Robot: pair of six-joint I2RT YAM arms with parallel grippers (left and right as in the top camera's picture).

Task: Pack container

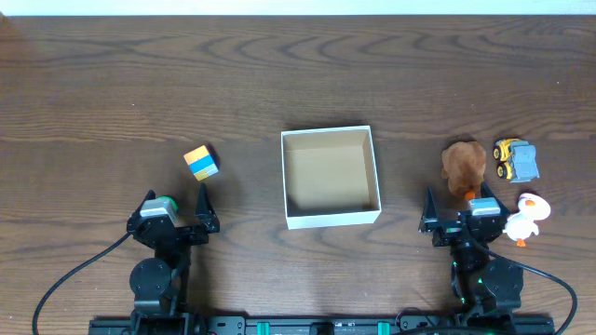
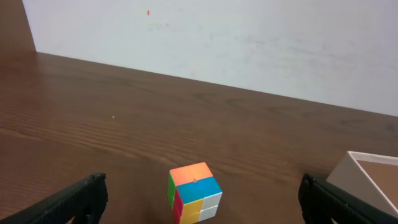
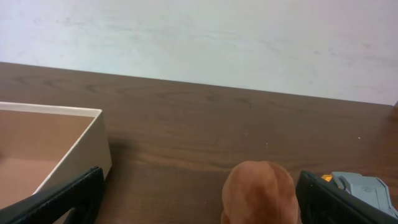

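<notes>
**Container.** The container (image 1: 331,177) sits at the centre of the table (image 1: 93,93), midway between the two arms. Its brown floor is bare, so no item is packed yet.

**Items.** A coloured cube (image 1: 201,162) lies to the container's left. A brown plush toy (image 1: 463,166), a toy truck (image 1: 515,160) and a white duck (image 1: 526,218) lie to its right, close together.

**Grippers.** The left gripper (image 1: 175,197) rests near the table's front edge, just short of the cube. The right gripper (image 1: 458,194) rests just short of the plush toy. On both, the jaws are spread wide and hold nothing.

**Step in hand.** Judged from this layout, the task is at the first pick. The next move calls for:
1. Advancing one arm until an item lies between its fingers.
2. Closing on the item.
3. Lifting it clear of the container wall before release.

The plush toy is soft and will probably need a deeper grasp than the cube.

**View differences.**
- The overhead view alone shows the duck and the whole layout.
- The left wrist view shows the cube's orange top face and a corner of the container.
- The right wrist view shows the container's wall height, the plush toy close ahead and much of the truck.
</notes>
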